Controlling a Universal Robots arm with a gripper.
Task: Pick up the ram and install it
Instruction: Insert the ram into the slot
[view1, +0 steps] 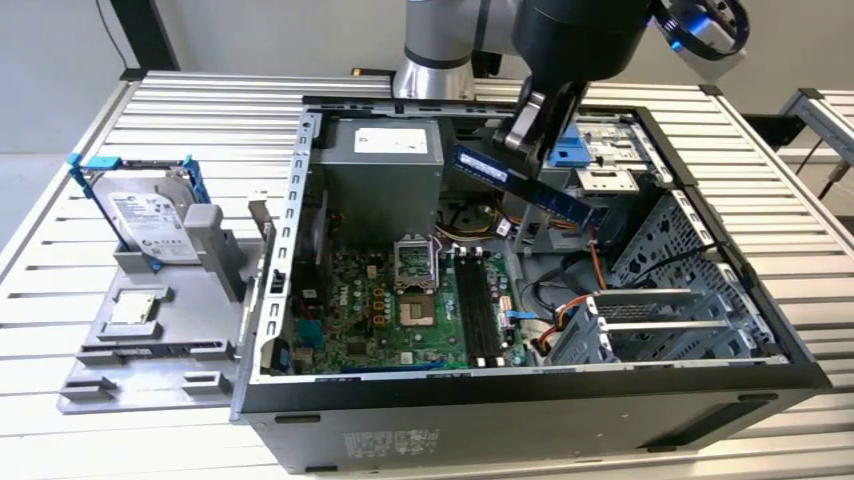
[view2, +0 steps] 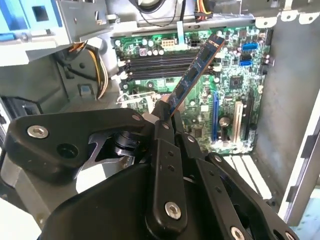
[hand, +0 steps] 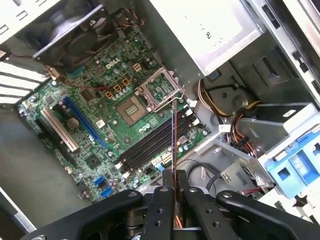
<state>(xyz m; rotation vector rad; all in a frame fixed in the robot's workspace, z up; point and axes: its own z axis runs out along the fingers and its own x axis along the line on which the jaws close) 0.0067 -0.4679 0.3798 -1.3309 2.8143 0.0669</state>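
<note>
At the exterior view's left, a hard drive (view1: 144, 212) in a blue frame stood on a grey fixture (view1: 200, 320) beside the open computer case (view1: 534, 420). Right of centre in the upper frame, the gripper (view1: 521, 140) had its fingers clamped near the middle of the ram (view1: 537, 190), which hung tilted in the air above the motherboard's black slots (view1: 477, 300), clear of them.

You have a slatted metal table (view1: 200, 110) under everything. Two things sit straight on it: the open case (view1: 534, 430), lying on its side mid-table, and a grey holder (view1: 160, 345) just beside it on the exterior view's left, carrying an upright drive (view1: 144, 215) and a flat chip (view1: 134, 312).
</note>
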